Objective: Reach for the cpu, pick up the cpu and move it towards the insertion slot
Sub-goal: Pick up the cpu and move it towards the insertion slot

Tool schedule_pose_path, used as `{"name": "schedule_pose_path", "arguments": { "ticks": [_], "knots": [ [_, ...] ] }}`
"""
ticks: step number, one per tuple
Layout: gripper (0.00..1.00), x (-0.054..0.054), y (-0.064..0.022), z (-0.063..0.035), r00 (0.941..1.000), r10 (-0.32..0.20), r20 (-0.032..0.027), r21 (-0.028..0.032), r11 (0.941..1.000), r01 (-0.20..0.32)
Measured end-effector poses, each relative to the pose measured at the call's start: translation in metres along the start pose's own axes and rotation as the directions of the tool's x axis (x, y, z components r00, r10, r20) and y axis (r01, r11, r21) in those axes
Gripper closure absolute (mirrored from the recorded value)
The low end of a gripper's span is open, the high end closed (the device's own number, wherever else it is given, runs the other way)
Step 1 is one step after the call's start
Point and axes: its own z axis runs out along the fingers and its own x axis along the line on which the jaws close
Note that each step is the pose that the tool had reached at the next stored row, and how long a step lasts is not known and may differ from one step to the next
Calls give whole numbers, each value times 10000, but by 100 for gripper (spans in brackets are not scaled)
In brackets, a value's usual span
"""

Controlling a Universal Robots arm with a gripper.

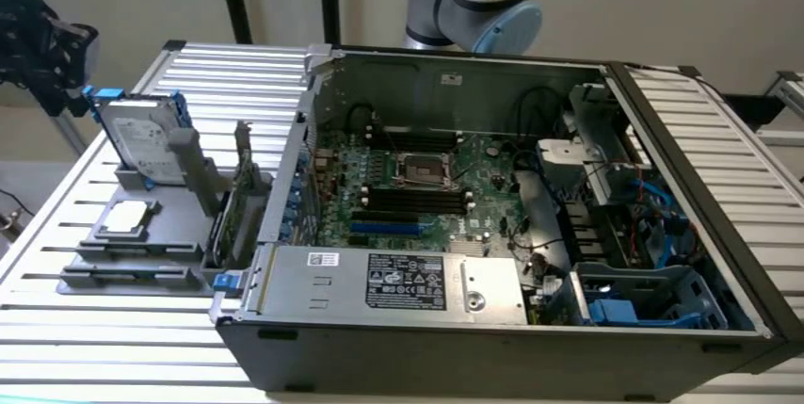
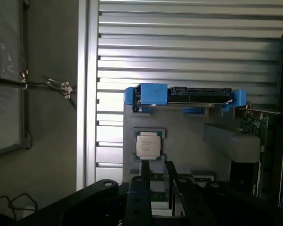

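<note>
Cpu (image 2: 148, 145) flat in grey tray (image 2: 184, 127) on table (image 1: 101, 347), well apart from slot (image 1: 424, 170) inside case (image 1: 503, 362), hard drive (image 2: 193, 95) upright just beside, pincer (image 2: 162, 190) spread near cpu, not touching, bare slats around tray

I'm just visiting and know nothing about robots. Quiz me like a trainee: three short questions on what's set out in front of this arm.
1. True or false: the cpu is seated in the insertion slot.
2. What stands upright on the grey holder beyond the cpu? A) a hard drive with blue brackets B) a cooling fan C) a bottle
3. In the exterior view, on which side of the computer case does the cpu lie?

Key:
1. False. It lies on the grey holder, outside the case.
2. A
3. The exterior view's left.
</note>
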Motion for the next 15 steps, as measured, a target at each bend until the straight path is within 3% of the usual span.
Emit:
{"name": "schedule_pose_path", "arguments": {
  "ticks": [1,3,4,8,15],
  "knots": [
    [70,0,0,0,10000,0,0,0,10000,0],
    [58,0,0,0,10000,0,0,0,10000,0],
    [58,0,0,0,10000,0,-1,0,10000,0],
    [41,0,0,1,10000,1,-13,0,10000,-1],
    [41,0,-1,29,10000,2,-59,1,10000,-2]
  ]
}}
